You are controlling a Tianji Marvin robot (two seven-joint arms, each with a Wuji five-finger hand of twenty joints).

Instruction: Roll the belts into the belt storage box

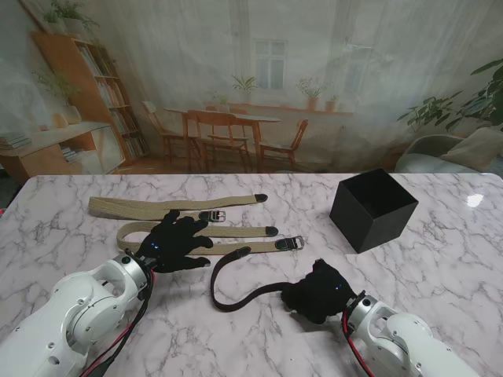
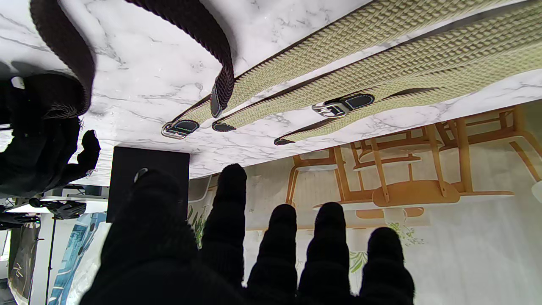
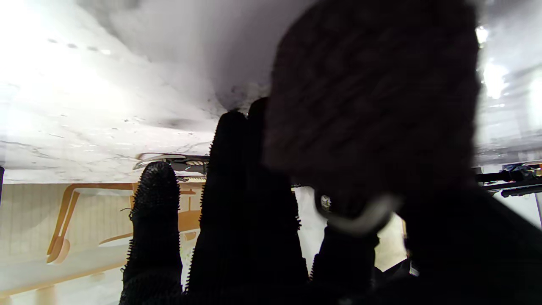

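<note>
On the marble table [image 1: 440, 267], right hand [image 1: 317, 292] grips the dark belt [image 1: 228, 271]; left hand [image 1: 174, 242] splayed.

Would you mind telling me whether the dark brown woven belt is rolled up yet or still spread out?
Mostly spread: the dark brown woven belt curves loosely across the marble table, one end inside the right hand.

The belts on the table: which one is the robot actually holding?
The dark brown belt, curving nearest to me. The right hand is closed on one end. The tan belts lie flat and straight under the open left hand.
</note>
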